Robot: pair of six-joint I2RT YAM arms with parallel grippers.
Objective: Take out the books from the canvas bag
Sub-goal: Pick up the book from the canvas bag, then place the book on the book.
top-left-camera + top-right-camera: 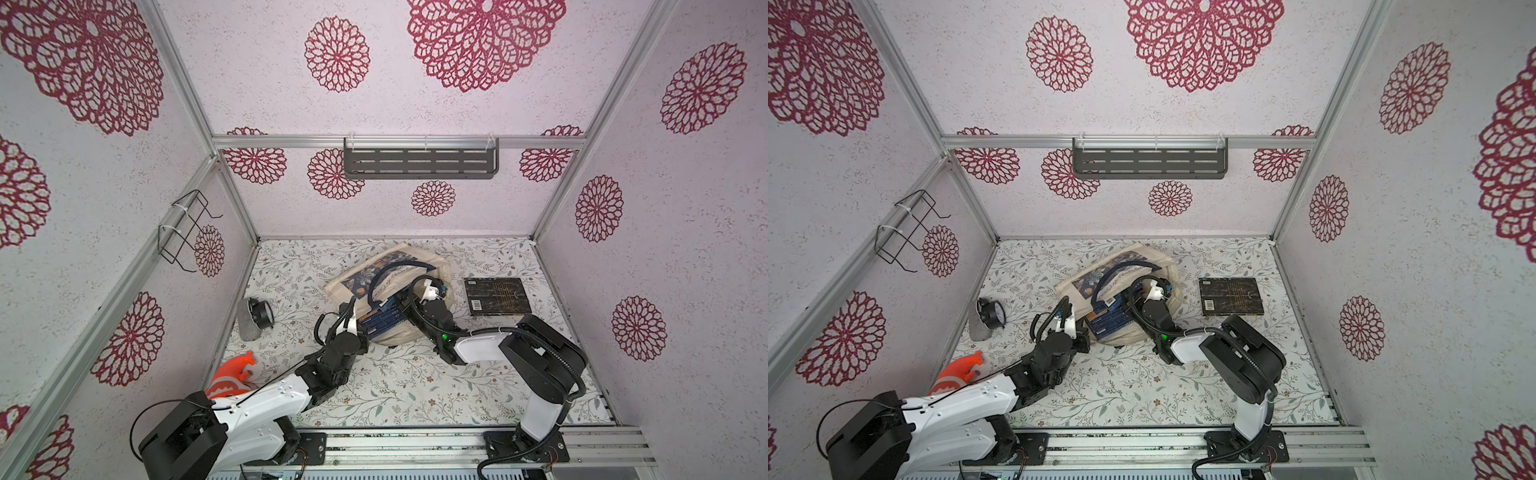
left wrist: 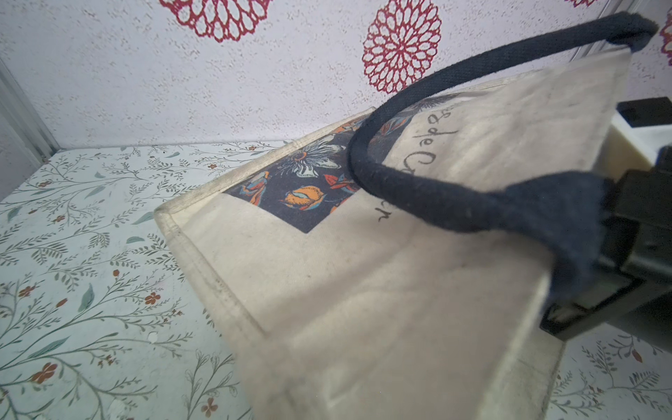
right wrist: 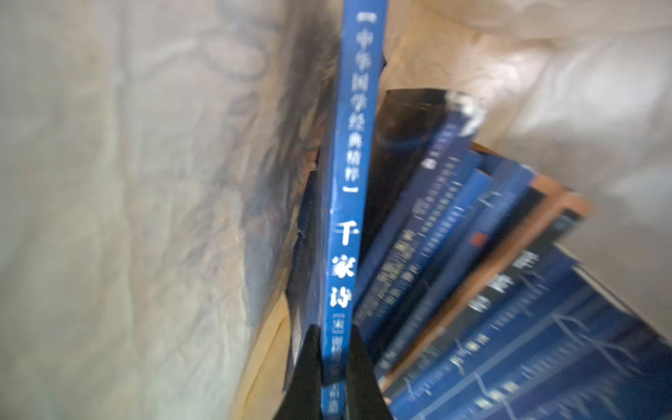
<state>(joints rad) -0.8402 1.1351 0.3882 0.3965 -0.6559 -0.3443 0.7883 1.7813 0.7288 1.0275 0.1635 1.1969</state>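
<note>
Unloading begun: one book out, remainder in the canvas bag [image 1: 343, 291].
We find a dark book [image 1: 496, 296] on the desk [image 1: 395, 395], right of centre; the bag lies mid-frame, books [image 1: 382, 318] fanned in its mouth. The right fingers [image 3: 309, 378] pinch a blue-spined book [image 3: 349, 218]; the left fingers [image 2: 643, 232] clamp the bag rim.

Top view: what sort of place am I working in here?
Probably a staged robot test cell, not a real room: aluminium frame rails, flower-patterned wall panels, and two arm bases bolted to a front track.
</note>
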